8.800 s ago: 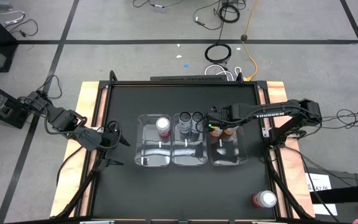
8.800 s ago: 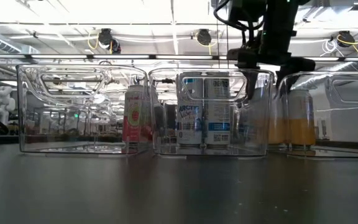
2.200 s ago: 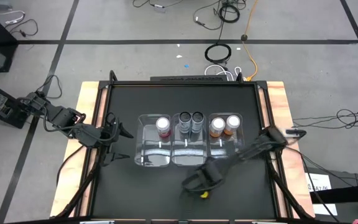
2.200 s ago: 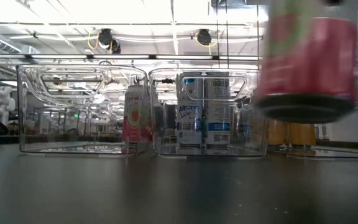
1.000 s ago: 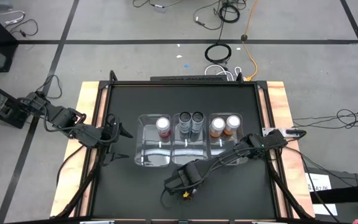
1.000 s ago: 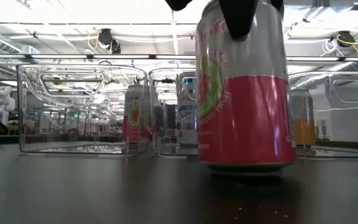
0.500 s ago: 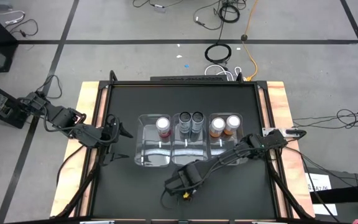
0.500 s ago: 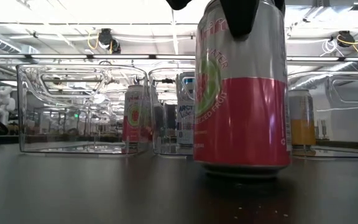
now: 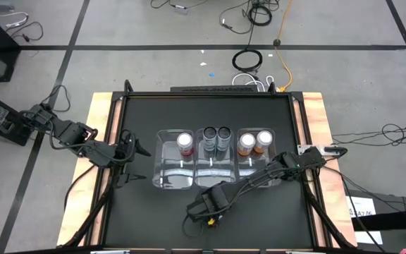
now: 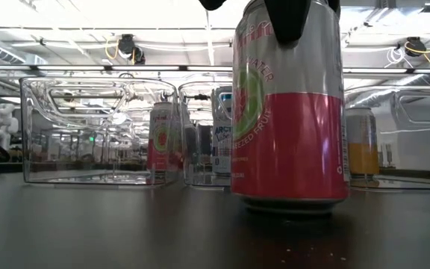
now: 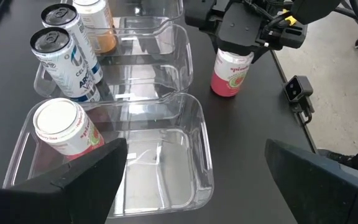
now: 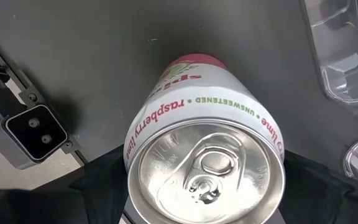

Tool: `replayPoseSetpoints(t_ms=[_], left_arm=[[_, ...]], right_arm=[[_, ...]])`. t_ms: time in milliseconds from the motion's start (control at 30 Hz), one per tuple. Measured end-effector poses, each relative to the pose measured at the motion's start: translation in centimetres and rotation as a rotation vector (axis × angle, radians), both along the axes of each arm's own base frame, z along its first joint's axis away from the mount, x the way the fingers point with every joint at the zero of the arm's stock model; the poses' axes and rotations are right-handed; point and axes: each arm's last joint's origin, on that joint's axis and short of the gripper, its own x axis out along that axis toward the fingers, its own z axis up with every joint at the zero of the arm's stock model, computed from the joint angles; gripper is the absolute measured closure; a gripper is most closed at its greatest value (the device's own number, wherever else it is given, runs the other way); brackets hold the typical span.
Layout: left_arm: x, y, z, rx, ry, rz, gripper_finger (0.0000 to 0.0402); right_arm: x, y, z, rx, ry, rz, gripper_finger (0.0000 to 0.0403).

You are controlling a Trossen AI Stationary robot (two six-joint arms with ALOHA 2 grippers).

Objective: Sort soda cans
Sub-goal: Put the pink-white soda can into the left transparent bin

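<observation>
The right gripper is closed around the top of a pink can, fingers on either side of its upper rim. The can stands upright on the black table, near the front edge, close by the small low camera; whether its base rests fully on the surface or sits a hair above it cannot be told from the low view.

The relation that matters: the can's destination lies away from the front edge and toward the left arm's side. The left bin holds one matching pink can at its far end, with open floor in front of it. The middle bin holds two white cans with black lids; the right bin holds two orange cans. The held can sits in front of the middle bin, just outside the row.

The can's long axis is vertical, suited to a straight lift over the bin wall.

The left gripper waits, fingers spread and empty, beside the left bin, nearer that bin than the right arm's base is. In my judgement the right arm, already holding the can, is placed to complete the move.
</observation>
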Motion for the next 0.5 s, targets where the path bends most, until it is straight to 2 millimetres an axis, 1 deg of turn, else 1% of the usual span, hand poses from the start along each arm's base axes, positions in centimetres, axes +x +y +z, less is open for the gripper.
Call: replayPoseSetpoints(t_ms=[167, 500], left_arm=[[0.00, 0.00, 0.00, 0.000, 0.000, 0.000, 0.0013], [0.00, 0.00, 0.00, 0.000, 0.000, 0.000, 0.0013]], right_arm=[[0.01, 0.01, -0.02, 0.000, 0.002, -0.012, 0.0073], [0.01, 0.04, -0.03, 0.006, 0.004, -0.016, 0.0013]])
